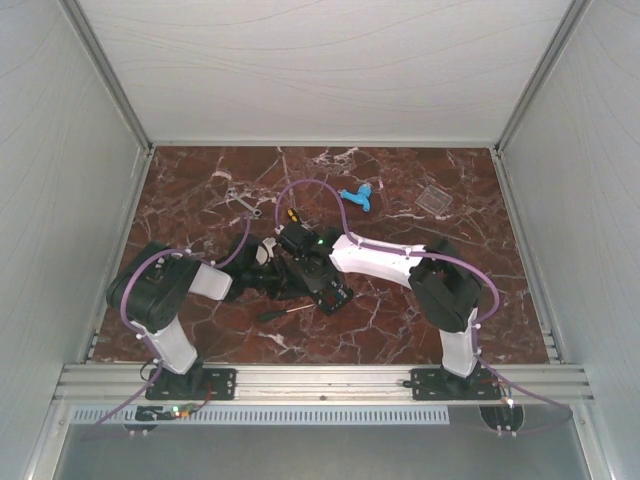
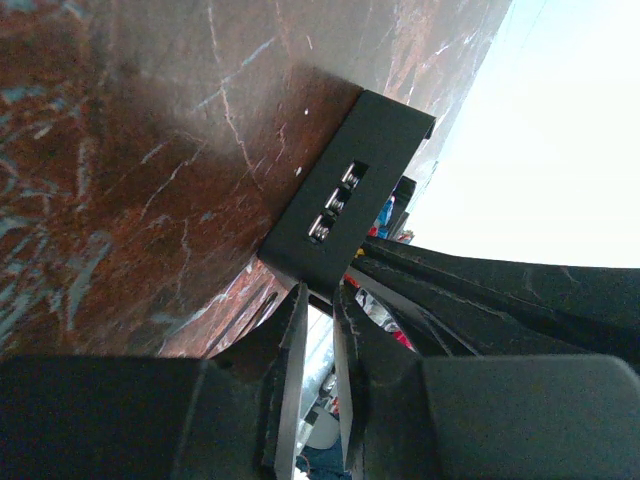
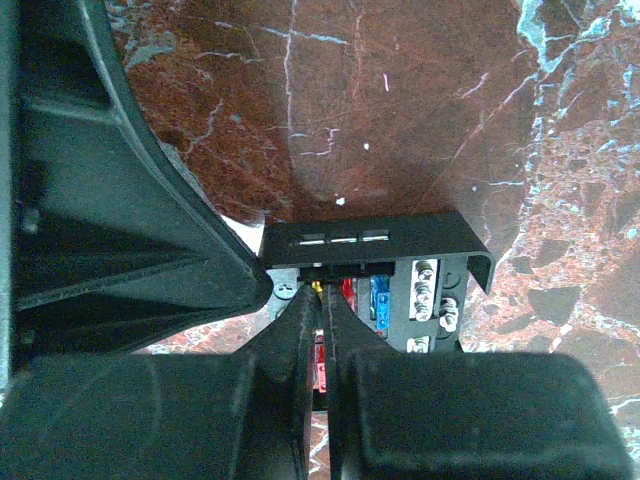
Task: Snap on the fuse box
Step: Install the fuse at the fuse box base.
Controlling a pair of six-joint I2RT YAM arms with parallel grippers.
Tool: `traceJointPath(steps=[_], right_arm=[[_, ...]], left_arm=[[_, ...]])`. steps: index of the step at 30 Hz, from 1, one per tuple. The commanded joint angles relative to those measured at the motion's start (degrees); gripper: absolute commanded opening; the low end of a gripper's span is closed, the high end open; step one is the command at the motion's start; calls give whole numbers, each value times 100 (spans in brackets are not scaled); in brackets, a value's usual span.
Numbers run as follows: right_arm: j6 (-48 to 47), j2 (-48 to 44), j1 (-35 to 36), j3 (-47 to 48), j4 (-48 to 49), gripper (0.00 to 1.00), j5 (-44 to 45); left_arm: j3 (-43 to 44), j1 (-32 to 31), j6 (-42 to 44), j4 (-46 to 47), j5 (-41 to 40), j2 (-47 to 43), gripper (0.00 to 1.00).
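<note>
The black fuse box (image 1: 337, 294) lies at the table's middle, open on top, with coloured fuses and screws showing. In the left wrist view its black side wall (image 2: 345, 190) stands at my fingertips. My left gripper (image 2: 318, 295) is closed narrowly on the box's lower edge; it also shows in the top view (image 1: 300, 283). My right gripper (image 3: 323, 290) is nearly closed, its tips inside the fuse box (image 3: 400, 240) between a yellow and a red fuse; it also shows in the top view (image 1: 318, 275). The clear square cover (image 1: 435, 198) lies apart on the table at the far right.
A light-blue plastic piece (image 1: 357, 197) lies behind the grippers. A metal wrench (image 1: 245, 203) lies at the back left. A black-handled screwdriver (image 1: 285, 312) lies just left of the fuse box. White walls enclose the table on three sides.
</note>
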Motion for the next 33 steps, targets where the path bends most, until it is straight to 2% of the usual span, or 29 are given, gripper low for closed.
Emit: traceJointPath(steps=[1,9,14,20,33], right_arm=[[-18,866,-97,-555,-209,0,180],[-98,89,13,-328,-88,0,-142],[-84,-400,66,-96,-136,15,-272],[-34,-599,78,-3,-208,17,-166],[21,-373,76,68,-263,0,-44]], left_arm=[[83,-25,47,149,51,25,15],[56,-34,65,51,7,-98,15],[63,-51,71,43,-11,-115,15],[61,-63,76,28,-11,-111,15],[90,-73,72,36,7,-74,15]])
